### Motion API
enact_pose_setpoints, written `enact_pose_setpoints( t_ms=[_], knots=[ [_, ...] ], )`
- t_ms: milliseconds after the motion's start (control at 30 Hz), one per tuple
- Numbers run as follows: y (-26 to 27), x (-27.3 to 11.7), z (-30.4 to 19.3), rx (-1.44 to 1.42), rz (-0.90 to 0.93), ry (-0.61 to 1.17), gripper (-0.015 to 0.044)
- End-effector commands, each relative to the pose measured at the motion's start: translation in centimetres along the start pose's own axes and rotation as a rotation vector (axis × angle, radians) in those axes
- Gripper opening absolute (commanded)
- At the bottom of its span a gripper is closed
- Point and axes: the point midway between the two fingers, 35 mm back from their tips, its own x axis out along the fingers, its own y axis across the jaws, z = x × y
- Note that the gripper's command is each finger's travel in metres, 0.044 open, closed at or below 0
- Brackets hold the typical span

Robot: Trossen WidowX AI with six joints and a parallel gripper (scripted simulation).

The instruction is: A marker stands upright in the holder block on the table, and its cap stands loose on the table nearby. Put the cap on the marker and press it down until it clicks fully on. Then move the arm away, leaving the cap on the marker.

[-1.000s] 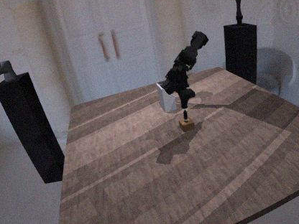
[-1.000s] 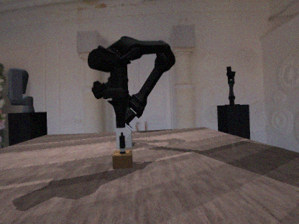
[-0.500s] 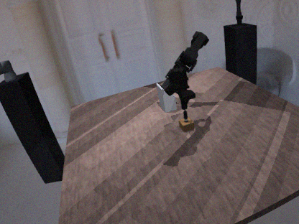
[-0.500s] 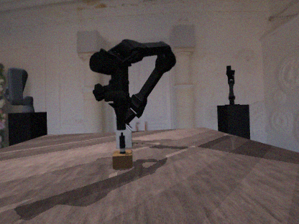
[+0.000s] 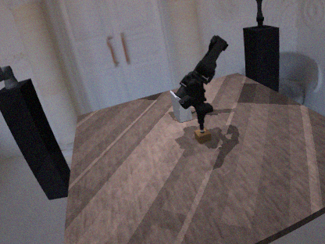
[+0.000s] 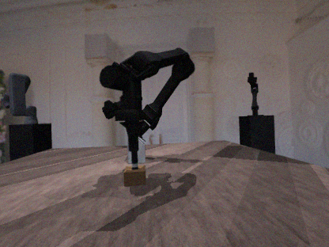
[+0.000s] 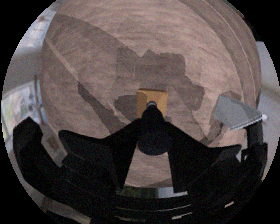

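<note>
Grand room with pale columns [image 6: 202,77].

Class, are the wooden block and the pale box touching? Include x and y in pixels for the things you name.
Apart: the top view shows bare tabletop [image 5: 234,186] [image 6: 245,216] [image 7: 95,55] between the wooden block [image 5: 202,137] [image 6: 134,178] [image 7: 160,99] and the pale box [image 5: 180,113] [image 6: 141,153] [image 7: 234,111].

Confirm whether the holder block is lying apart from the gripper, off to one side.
No, the block sits directly below the jaws.

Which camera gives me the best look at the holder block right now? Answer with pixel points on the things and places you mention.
Exterior: the holder block [image 5: 202,137] [image 6: 134,177] [image 7: 159,102] shows its front face and top edge there. Top shows it small, below the gripper [image 5: 201,128] [image 6: 134,165] [image 7: 153,123]; wrist shows its top, partly covered.
</note>
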Motion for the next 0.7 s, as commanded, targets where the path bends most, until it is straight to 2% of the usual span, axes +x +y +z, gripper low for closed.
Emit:
enact_pose_setpoints(
  t_ms=[0, 667],
  knots=[
    [-0.1, 0.9, 0.0, 0.008, -0.002, 0.006, 0.0000],
    [-0.2, 3.0, -0.2, 0.007, -0.002, 0.009, 0.0000]
  ],
)
